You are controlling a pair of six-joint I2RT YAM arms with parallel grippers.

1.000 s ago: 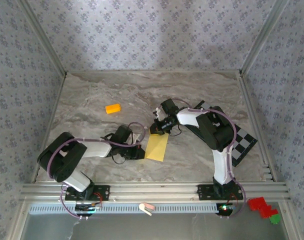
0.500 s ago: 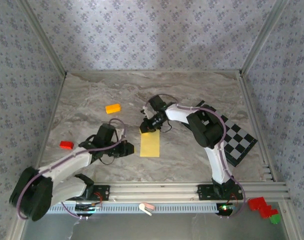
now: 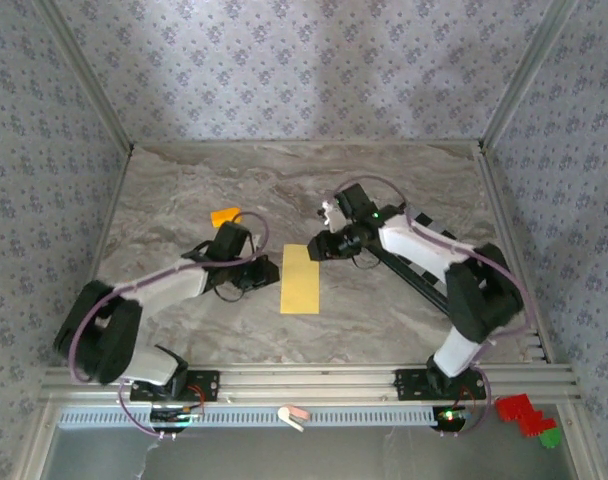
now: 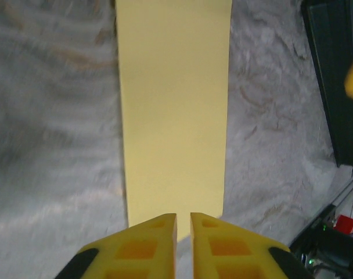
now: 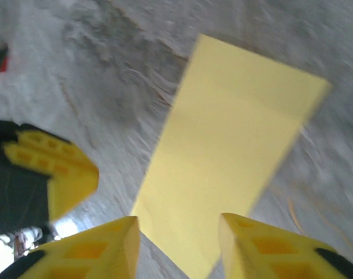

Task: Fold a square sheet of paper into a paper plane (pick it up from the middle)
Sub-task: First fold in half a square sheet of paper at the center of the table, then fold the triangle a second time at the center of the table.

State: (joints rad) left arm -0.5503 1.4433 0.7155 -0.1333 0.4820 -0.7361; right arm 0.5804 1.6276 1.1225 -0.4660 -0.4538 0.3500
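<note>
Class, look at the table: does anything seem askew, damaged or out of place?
Nothing stands out. The paper lies flat as a neat, narrow rectangle with straight edges, between the left gripper and the right gripper.

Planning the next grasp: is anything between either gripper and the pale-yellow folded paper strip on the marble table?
Nothing visible. The pale-yellow folded paper strip lies flat on the marble table, directly ahead of the left gripper and the right gripper.
</note>
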